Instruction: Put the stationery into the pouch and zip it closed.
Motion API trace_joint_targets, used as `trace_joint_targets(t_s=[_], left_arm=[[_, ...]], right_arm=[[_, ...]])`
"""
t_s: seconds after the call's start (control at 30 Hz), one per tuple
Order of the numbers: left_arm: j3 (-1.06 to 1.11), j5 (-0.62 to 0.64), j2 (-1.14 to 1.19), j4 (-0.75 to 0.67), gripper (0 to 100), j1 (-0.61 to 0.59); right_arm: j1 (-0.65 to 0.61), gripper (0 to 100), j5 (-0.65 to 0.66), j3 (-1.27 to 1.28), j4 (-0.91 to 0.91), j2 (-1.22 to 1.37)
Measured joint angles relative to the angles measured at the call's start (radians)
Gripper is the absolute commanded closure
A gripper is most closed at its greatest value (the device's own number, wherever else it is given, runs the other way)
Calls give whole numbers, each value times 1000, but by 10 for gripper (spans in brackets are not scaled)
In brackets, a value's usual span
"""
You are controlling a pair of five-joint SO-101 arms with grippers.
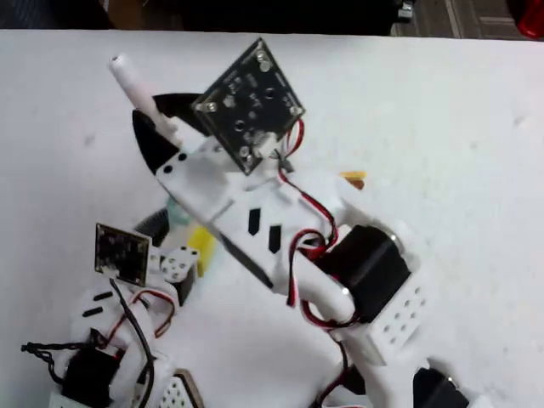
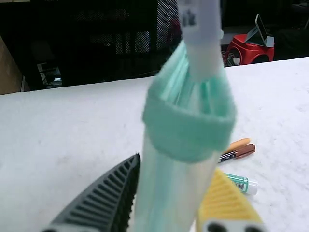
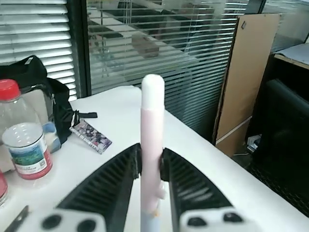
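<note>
Pouch [image 2: 188, 130] clamped in left claw [image 2: 174, 171]

White table [image 1: 476, 127], window w/ blinds [image 3: 145, 38]; brown board [image 3: 246, 72] beside it, black bag [image 3: 29, 82], plastic bottle [image 3: 25, 150]

table [image 1: 476, 127] glares bright, shadows faint; daylight through the blinds [image 3: 193, 43], room [image 2: 72, 43] dark behind in left wrist view.
</note>
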Motion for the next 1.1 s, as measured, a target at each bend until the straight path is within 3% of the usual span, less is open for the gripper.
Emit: trace_joint_targets(t_s=[0.3, 0.6, 0.67, 0.83, 1.1], left_arm=[[0, 0, 0, 0, 809, 0], [0, 0, 0, 0, 809, 2], [0, 0, 0, 0, 809, 2], [0, 0, 0, 0, 809, 2], [0, 0, 0, 0, 809, 2]], right_arm=[[-2, 982, 0, 46, -9, -49], [57, 974, 0, 284, -15, -118], [61, 917, 0, 344, -15, -164], [61, 662, 0, 393, 15, -255], [106, 721, 0, 393, 26, -292]])
